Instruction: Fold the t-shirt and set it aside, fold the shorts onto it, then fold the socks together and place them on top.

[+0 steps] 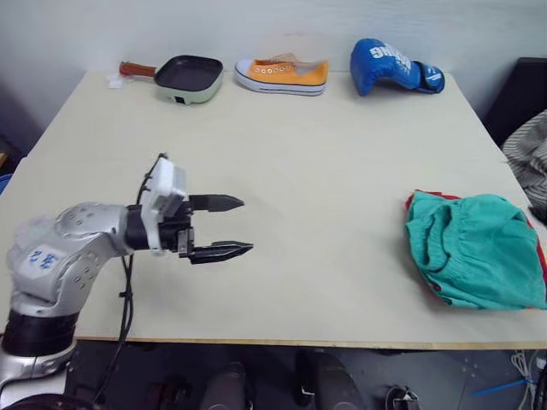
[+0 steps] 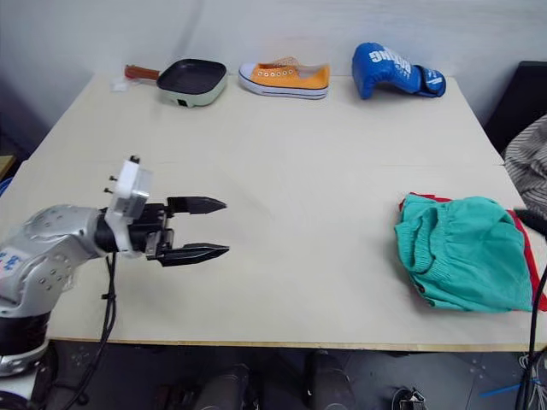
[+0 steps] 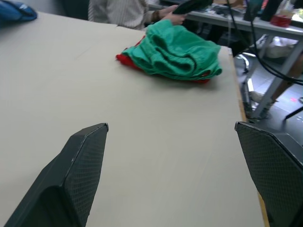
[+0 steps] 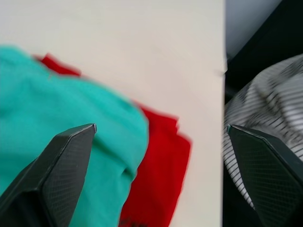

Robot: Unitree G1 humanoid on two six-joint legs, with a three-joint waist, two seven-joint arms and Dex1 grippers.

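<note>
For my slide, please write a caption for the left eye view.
Open left gripper hovers over the table; green shorts lie on the red t-shirt.

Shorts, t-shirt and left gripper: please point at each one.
shorts (image 1: pixel 479 248), left eye view, middle of fabric.
t-shirt (image 4: pixel 158 175), right wrist view, red edge beside shorts.
left gripper (image 1: pixel 239 226), left eye view, between open fingertips.

The left arm is rounded silver-grey metal dotted with small screw holes, a blue marking on its upper segment and a black band at the joint below. A black cable hangs along it. A white block tops the wrist, ahead of a black housing. The left claw (image 1: pixel 229 225) has two tapered black fingers (image 3: pixel 78 175) with fine mesh texture; the right claw's fingers (image 4: pixel 57 175) match.
</note>
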